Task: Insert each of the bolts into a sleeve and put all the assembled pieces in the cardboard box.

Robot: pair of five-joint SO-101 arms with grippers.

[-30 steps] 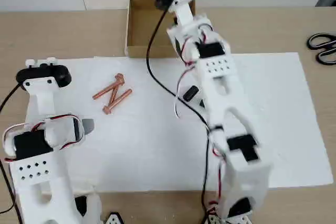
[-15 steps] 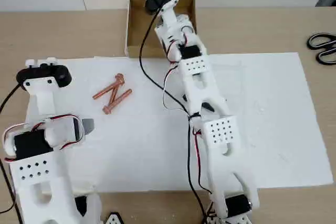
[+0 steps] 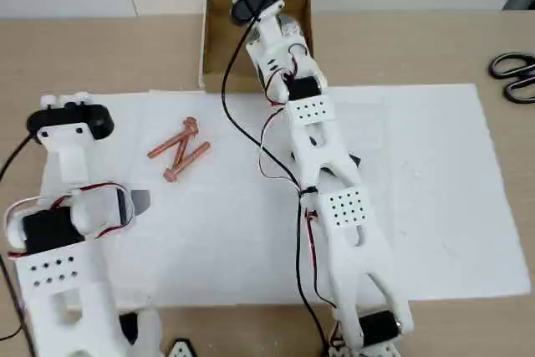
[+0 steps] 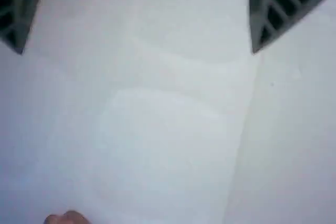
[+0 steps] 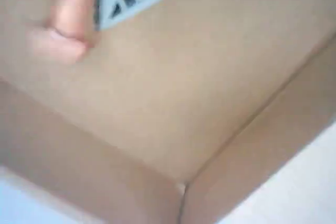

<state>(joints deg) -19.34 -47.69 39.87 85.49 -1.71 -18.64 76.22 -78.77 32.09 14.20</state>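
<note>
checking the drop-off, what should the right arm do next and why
Probably open the right gripper: it hangs inside the cardboard box with the copper piece apparently held just above the floor, so it should drop in.

Wooden table [image 3: 100,48], white sheet [image 3: 435,173] spread on it, cardboard box [image 3: 214,81] behind the sheet, scissors [image 3: 512,78] nearby
</note>
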